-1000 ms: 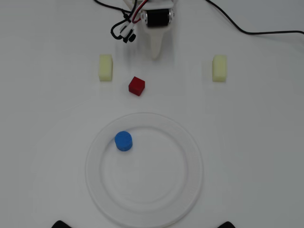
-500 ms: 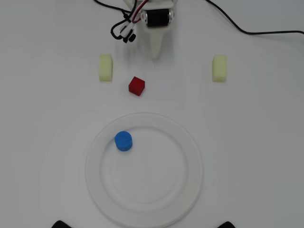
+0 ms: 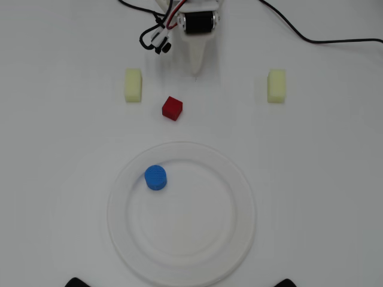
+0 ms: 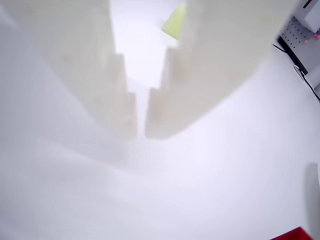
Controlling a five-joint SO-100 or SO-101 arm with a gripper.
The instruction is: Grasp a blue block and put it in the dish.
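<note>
The blue block [image 3: 155,177], a short bright-blue cylinder, stands upright inside the dish [image 3: 197,272], on its upper-left part near the rim. The dish is a large round white plate in the lower middle of the overhead view. My white gripper [image 3: 196,70] is at the top of that view, well away from the dish, its tip pointing down at bare table. In the wrist view the gripper [image 4: 141,127] has its fingertips [image 4: 162,117] almost together, with nothing between them. The blue block is not in the wrist view.
A red cube [image 3: 172,108] lies between the gripper and the dish; its corner shows in the wrist view [image 4: 296,235]. Pale yellow blocks lie at the left [image 3: 133,85] and right [image 3: 276,86]. Black cables [image 3: 311,39] run along the top.
</note>
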